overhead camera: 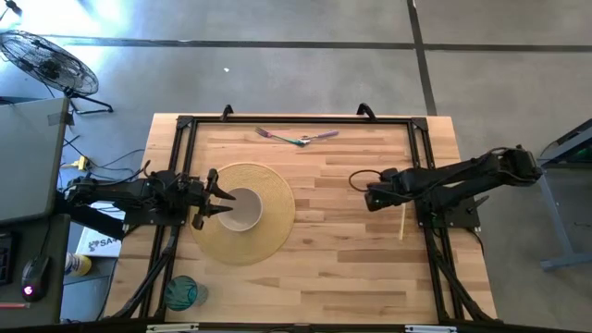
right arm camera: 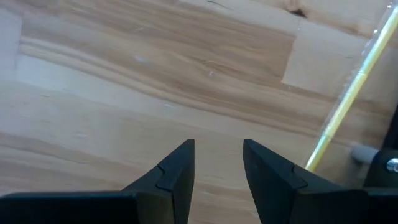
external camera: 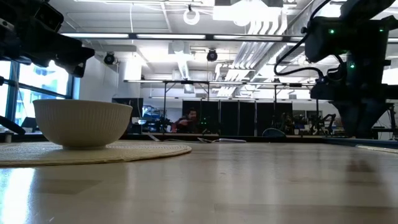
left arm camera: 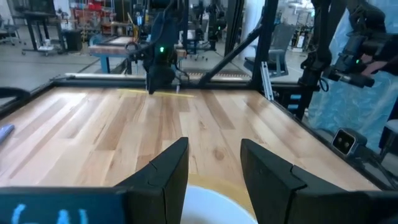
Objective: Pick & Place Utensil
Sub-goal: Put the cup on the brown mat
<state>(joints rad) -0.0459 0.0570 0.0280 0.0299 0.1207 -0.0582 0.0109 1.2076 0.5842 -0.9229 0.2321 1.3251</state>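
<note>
A white bowl stands on a round woven placemat at the table's left; it also shows in the low view. Metal utensils with a teal-tinted middle lie flat on the table near the far edge. My left gripper is open above the bowl's left rim, touching nothing; the rim shows below its fingers in the left wrist view. My right gripper is open and empty above the bare table right of centre.
A thin yellow stick lies on the table under my right arm, also in the right wrist view. A teal glass stands at the near left corner. A black frame borders the table. Bare wood lies between mat and right arm.
</note>
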